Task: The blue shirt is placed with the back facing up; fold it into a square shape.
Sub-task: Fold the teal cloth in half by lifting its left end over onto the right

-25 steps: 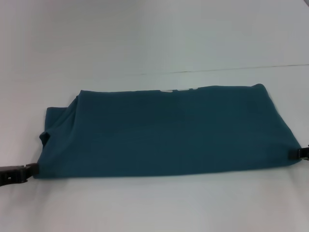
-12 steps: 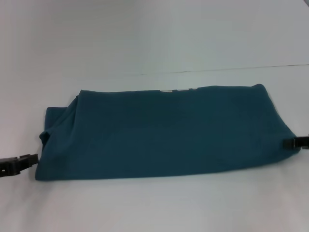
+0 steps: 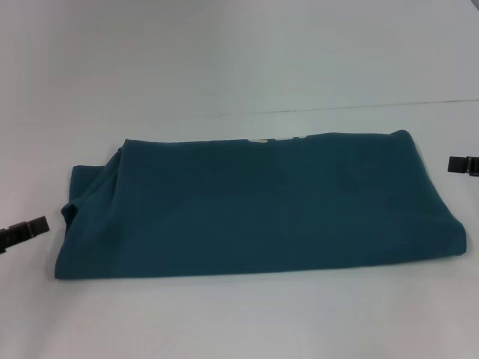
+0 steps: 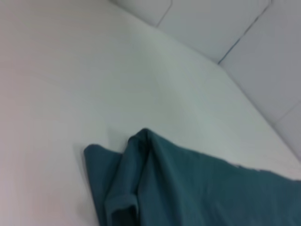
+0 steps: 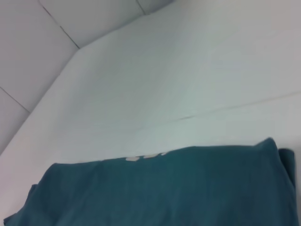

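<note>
one blue shirt point(image 3: 254, 206) lies on one surface point(image 3: 239, 67), with two grippers: left gripper point(image 3: 22, 232) and right gripper point(image 3: 462, 165).

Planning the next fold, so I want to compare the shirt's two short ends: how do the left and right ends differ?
The blue shirt is uneven. Its left end is bunched, with a sleeve fold sticking out; the right end is a smooth, rounded fold. The left gripper sits low beside its end; the right gripper is farther back. Neither gripper touches cloth.
</note>
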Robot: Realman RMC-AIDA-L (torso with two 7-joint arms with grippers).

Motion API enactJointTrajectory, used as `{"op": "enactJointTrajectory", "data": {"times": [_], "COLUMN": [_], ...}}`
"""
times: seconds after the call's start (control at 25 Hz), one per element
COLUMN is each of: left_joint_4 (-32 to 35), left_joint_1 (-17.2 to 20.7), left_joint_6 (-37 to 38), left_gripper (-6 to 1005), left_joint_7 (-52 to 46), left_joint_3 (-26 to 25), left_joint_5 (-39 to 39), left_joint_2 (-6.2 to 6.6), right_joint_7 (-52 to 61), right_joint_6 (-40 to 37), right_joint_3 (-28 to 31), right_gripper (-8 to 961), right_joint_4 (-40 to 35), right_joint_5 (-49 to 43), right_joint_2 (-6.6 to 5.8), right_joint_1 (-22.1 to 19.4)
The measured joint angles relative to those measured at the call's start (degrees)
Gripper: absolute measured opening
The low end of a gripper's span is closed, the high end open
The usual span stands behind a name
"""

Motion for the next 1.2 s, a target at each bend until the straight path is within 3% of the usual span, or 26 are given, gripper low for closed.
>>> {"op": "enactJointTrajectory", "data": {"times": [0.2,0.48,0.56,0.8,1.2], "left_joint_4": [0.07,-0.33,-0.40,-1.09,-1.51], "left_joint_1": [0.32,0.17,0.01,-0.35,0.30], "left_joint_6": [1.23,2.51,2.53,2.58,3.85], "left_gripper": [462,732,854,850,846], "left_joint_7": [-0.56,-0.97,-0.97,-0.44,-4.30], "left_joint_3": [-0.86,-0.93,-0.91,-0.15,0.50], "left_joint_5": [-0.91,-1.38,-1.64,-1.88,1.45], "left_joint_2": [0.12,0.10,0.10,0.13,-0.06], "right_joint_7": [-0.59,0.21,0.74,0.82,0.85], "right_joint_6": [0.39,6.26,8.26,11.56,10.18], "right_joint_3": [0.03,-2.07,-2.25,-3.32,-4.50], "right_gripper": [827,921,920,915,914], "right_joint_4": [-0.05,0.51,0.87,3.80,4.43], "right_joint_5": [0.19,-1.08,-1.26,-1.41,0.07], "right_joint_2": [-0.02,0.45,0.63,0.83,0.93], "right_joint_1": [0.36,1.79,2.46,4.39,5.61]}}
